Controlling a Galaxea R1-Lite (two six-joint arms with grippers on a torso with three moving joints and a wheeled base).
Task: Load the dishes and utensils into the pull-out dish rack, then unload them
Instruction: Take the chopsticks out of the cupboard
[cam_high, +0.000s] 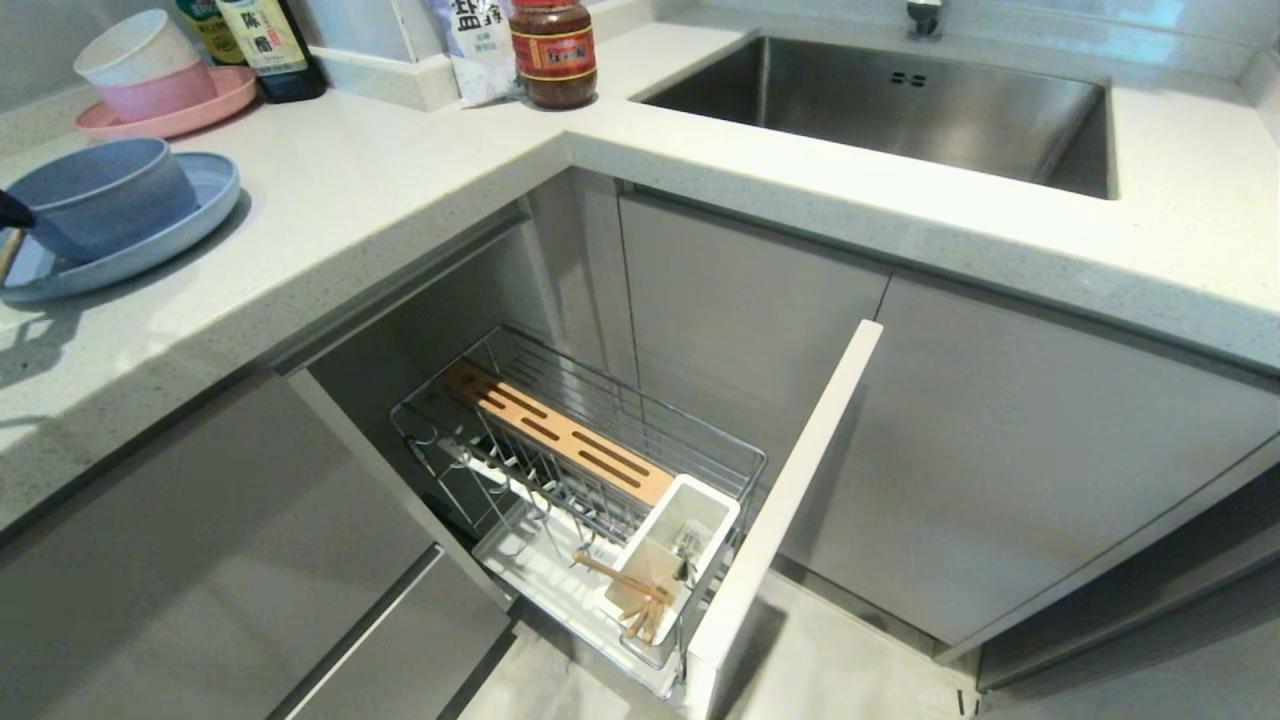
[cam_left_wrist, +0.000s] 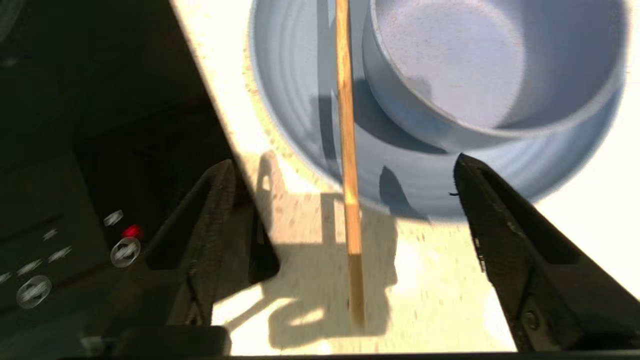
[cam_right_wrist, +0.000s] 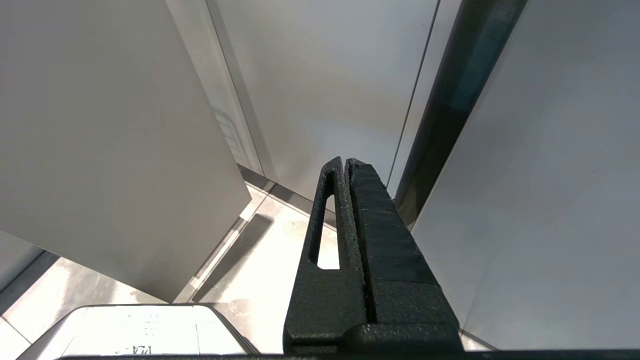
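The pull-out dish rack (cam_high: 590, 470) is seen drawn out from the cabinet below the bench (cam_high: 400, 180), its pale-grey front panel (cam_high: 790, 500) standing forward. A slotted wooden strip (cam_high: 560, 440) is laid along the chrome wire basket. The white utensil cup (cam_high: 670, 545) is seated at the front end, and light wooden chopsticks (cam_high: 625, 590) are seen leaning in and beside it; a metal utensil inside the cup cannot be identified.

On the bench at far left, the blue-grey bowl (cam_high: 100, 195) is set on the light-blue plate (cam_high: 205, 215). Behind them, stacked pink and white bowls (cam_high: 145, 65) are set on a pink plate (cam_high: 215, 105).

In the left wrist view, the left gripper (cam_left_wrist: 345, 200) is held over the near rim of the plate (cam_left_wrist: 290, 100), jaws spread wide. 1 chopstick (cam_left_wrist: 346, 125) is seen between the jaws, touching neither, its far part over the plate beside the bowl (cam_left_wrist: 475, 75) and its near end over the bench (cam_left_wrist: 440, 300).

The right gripper (cam_right_wrist: 345, 167) is parked low beside the cabinet doors, jaws pressed together, nothing held.
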